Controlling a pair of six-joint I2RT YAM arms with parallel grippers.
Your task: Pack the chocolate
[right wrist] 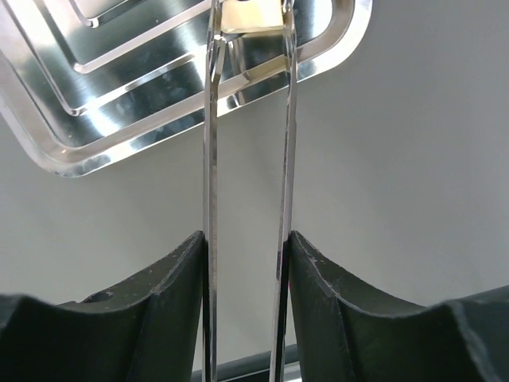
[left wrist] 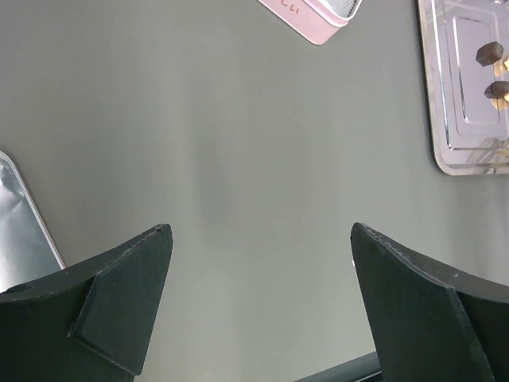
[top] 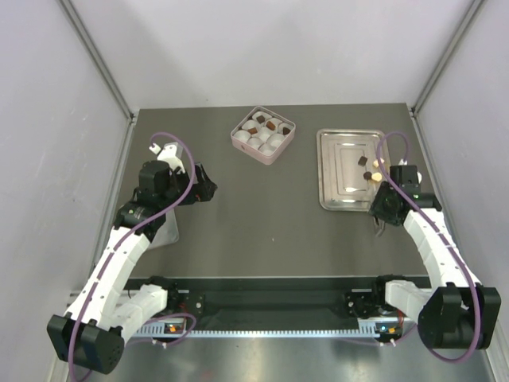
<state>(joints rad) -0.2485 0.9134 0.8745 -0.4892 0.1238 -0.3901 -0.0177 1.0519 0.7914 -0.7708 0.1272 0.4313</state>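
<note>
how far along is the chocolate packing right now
Several chocolates already sit in cups in the pink box. In hand: tweezers in the right gripper's jaws pinch a cream piece at the tray. Still to go: two dark and two more cream pieces on the tray.

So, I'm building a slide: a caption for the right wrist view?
Right gripper clamps metal tweezers on a cream chocolate at the steel tray's edge.

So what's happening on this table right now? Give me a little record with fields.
left hand: open, empty, above bare table
right hand: shut on tweezers, tips pinching a cream chocolate at the tray
tray: two dark and two more cream chocolates lie in it
pink box: white paper cups, several holding dark pieces
</note>
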